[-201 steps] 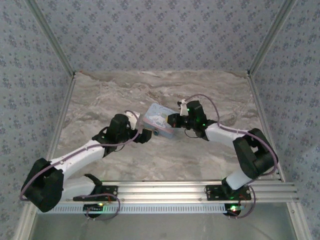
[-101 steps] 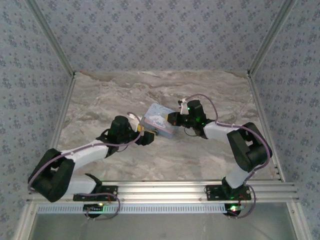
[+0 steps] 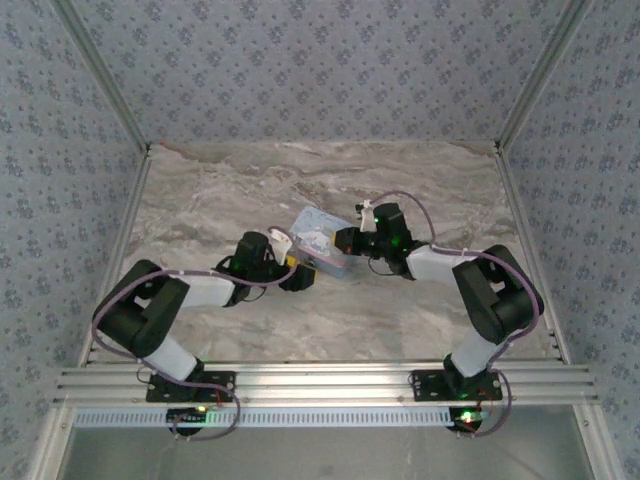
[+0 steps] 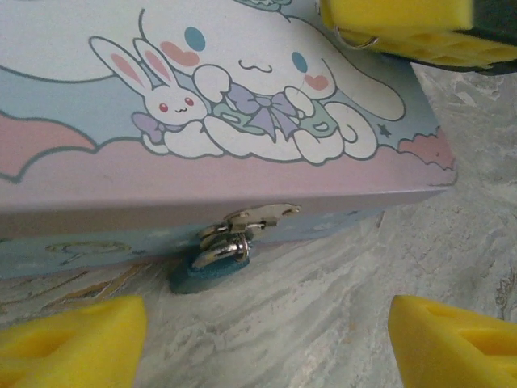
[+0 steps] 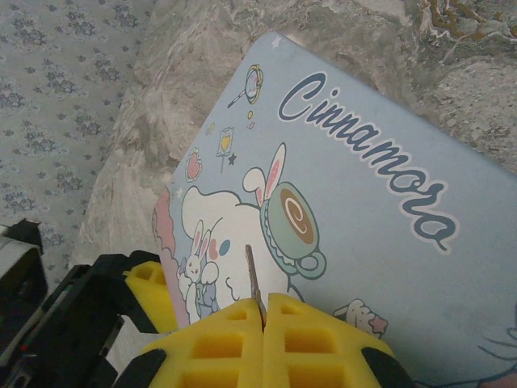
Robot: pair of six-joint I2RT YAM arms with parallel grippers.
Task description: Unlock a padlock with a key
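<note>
The padlock (image 4: 208,260), tiny with a teal body and a silver shackle, hangs from the hasp (image 4: 252,216) on the front wall of the pale blue cartoon tin (image 4: 242,97) and rests on the marble. My left gripper (image 4: 266,347) is open, its yellow fingers (image 4: 73,343) low on either side in front of the lock and apart from it. My right gripper (image 5: 263,311) is shut on the key (image 5: 253,279), whose thin blade points out over the tin's lid (image 5: 363,202). From above, the left gripper (image 3: 298,277) and the right gripper (image 3: 343,240) flank the tin (image 3: 318,240).
The marble tabletop (image 3: 220,190) is open around the tin. Patterned walls and aluminium posts (image 3: 125,215) close in the sides and back. A rail (image 3: 320,378) runs along the near edge. The right gripper's yellow pads (image 4: 404,20) hover over the lid's far corner in the left wrist view.
The left arm has folded its elbow inward, and its gripper has slid right along the tin's front. The right gripper and key have barely moved.
</note>
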